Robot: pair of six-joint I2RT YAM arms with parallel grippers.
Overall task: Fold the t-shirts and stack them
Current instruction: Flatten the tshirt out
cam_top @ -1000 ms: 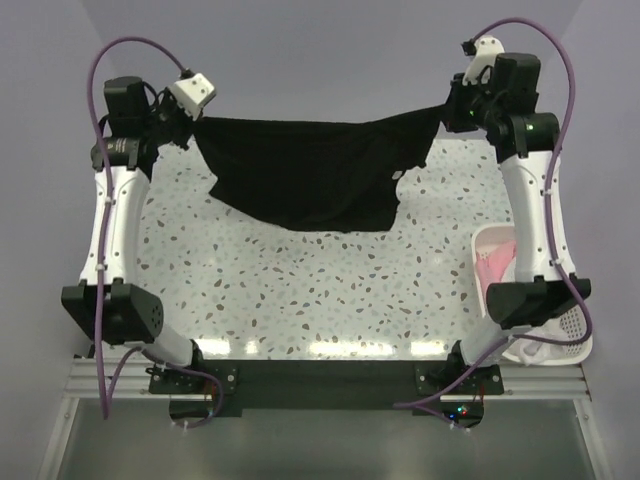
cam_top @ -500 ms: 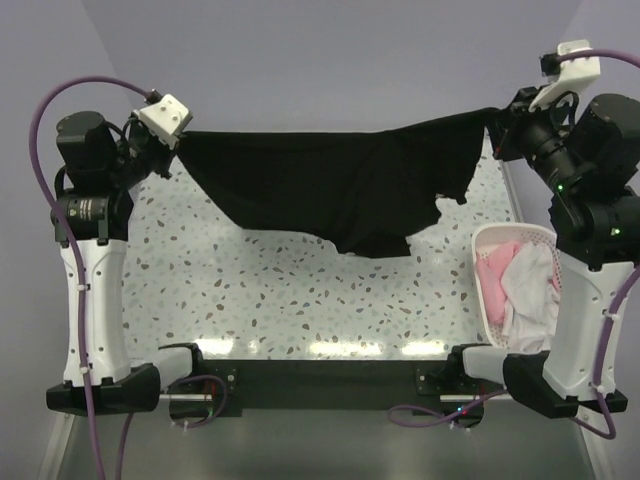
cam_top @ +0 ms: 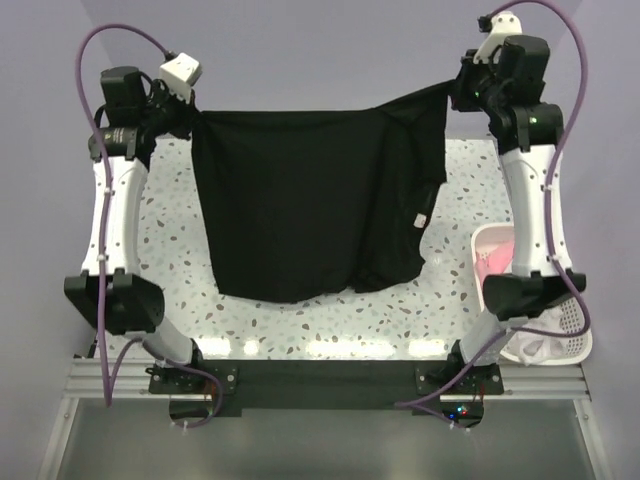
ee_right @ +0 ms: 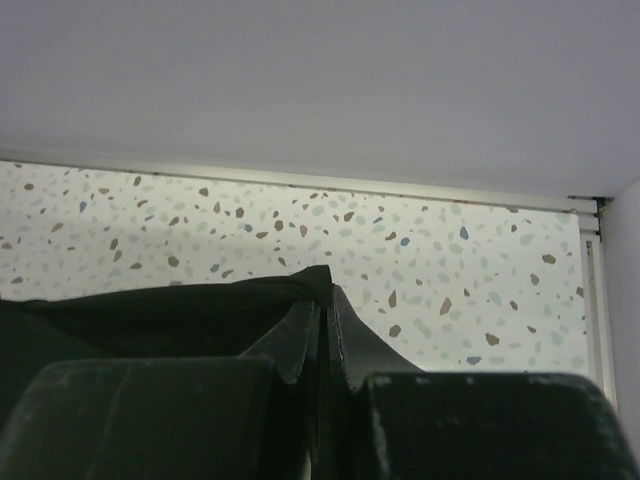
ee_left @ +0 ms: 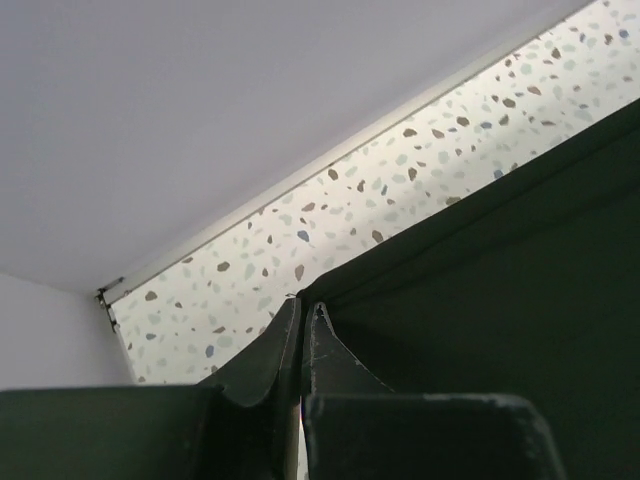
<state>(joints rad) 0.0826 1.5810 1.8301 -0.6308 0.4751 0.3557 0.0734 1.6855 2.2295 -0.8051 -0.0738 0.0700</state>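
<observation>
The top camera looks down from behind both arms at the speckled white tabletop (cam_top: 175,250). Both wrist cameras sit very close to the soft black t-shirt (cam_top: 300,200), facing the pale wall (cam_top: 320,50); all three views share these.

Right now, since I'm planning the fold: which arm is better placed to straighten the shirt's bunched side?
Probably right: the black shirt bunches below the right fingers; its other side looks flat.

Solid black t-shirt (cam_top: 300,210), speckled terrazzo table (cam_top: 320,320), white basket (cam_top: 575,325).
</observation>
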